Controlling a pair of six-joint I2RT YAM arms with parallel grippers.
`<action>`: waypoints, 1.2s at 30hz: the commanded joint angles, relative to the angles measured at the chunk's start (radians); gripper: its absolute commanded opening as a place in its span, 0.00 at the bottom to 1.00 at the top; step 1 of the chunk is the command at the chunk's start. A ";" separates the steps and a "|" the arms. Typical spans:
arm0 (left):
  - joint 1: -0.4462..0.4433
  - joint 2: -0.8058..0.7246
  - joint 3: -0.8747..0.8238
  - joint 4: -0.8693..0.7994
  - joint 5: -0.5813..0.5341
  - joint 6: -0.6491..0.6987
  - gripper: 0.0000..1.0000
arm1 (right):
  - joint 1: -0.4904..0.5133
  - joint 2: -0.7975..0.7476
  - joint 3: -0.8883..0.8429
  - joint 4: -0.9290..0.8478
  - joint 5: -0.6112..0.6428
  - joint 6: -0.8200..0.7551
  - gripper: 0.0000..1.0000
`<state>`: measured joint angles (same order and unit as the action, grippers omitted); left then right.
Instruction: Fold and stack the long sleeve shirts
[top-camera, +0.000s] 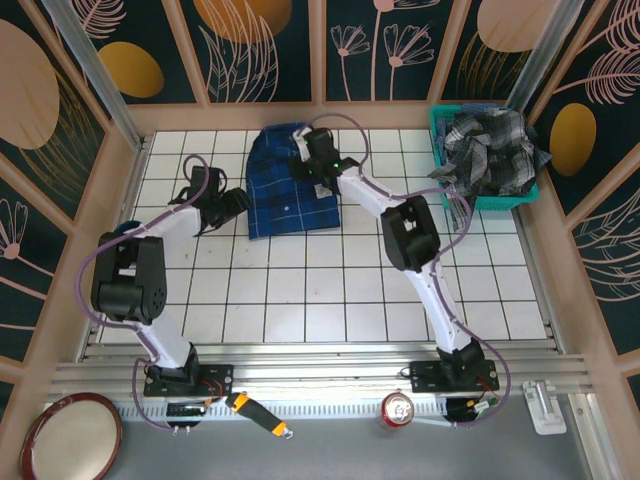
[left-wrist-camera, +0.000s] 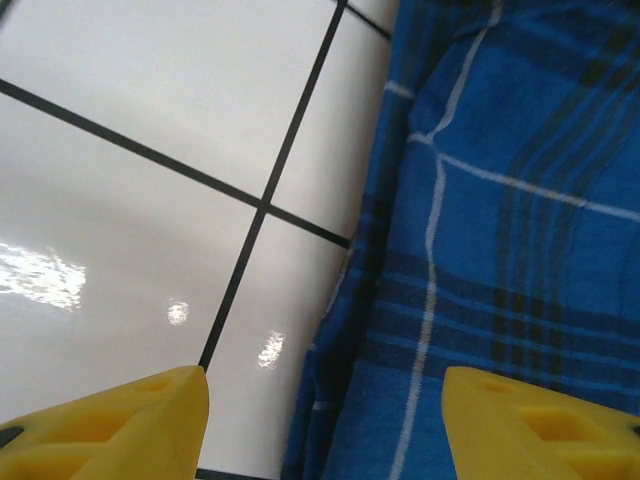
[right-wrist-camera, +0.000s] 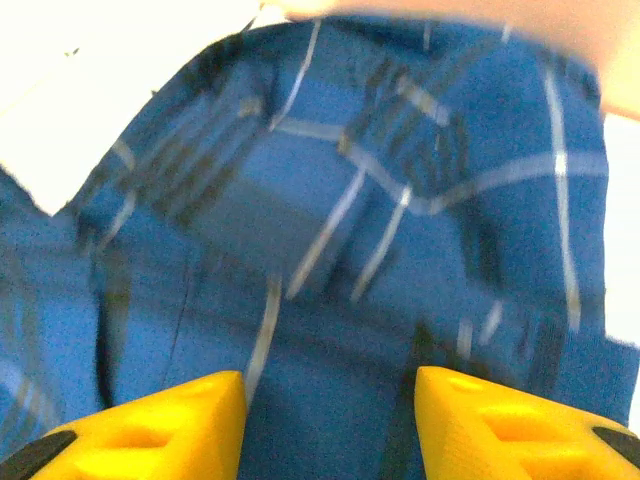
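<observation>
A navy-blue plaid long sleeve shirt (top-camera: 290, 190) lies folded on the white tiled table (top-camera: 330, 290) at the back centre. My right gripper (top-camera: 303, 150) hangs over its far part, and in the blurred right wrist view the yellow fingers (right-wrist-camera: 170, 430) stand apart above the blue cloth (right-wrist-camera: 330, 230) with nothing pinched. My left gripper (top-camera: 243, 200) sits at the shirt's left edge. Its jaws (left-wrist-camera: 325, 430) are open wide and straddle the cloth's edge (left-wrist-camera: 470, 260) and bare tile. A grey, black and white checked shirt (top-camera: 490, 150) is heaped in the teal basket (top-camera: 505, 200).
The basket stands in the back right corner against the wooden wall (top-camera: 560, 240). On the front ledge lie a red can (top-camera: 398, 408), an orange-handled tool (top-camera: 255, 413), a white part (top-camera: 543, 405) and a red-rimmed dish (top-camera: 70, 435).
</observation>
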<state>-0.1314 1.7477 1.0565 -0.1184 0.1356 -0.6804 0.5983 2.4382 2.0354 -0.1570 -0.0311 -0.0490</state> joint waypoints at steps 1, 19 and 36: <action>-0.015 0.063 0.037 0.029 0.049 0.025 0.63 | 0.052 -0.180 -0.296 0.165 -0.046 0.017 0.51; -0.171 -0.040 0.204 -0.114 0.017 0.095 0.50 | 0.204 -0.754 -1.241 0.372 -0.203 -0.033 0.54; -0.334 -0.219 -0.021 0.036 -0.017 0.095 0.48 | 0.238 -1.212 -1.620 0.662 -0.369 -0.743 0.84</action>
<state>-0.4347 1.4654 1.0458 -0.1444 0.0845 -0.6010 0.8284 1.2285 0.4294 0.4095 -0.3187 -0.5835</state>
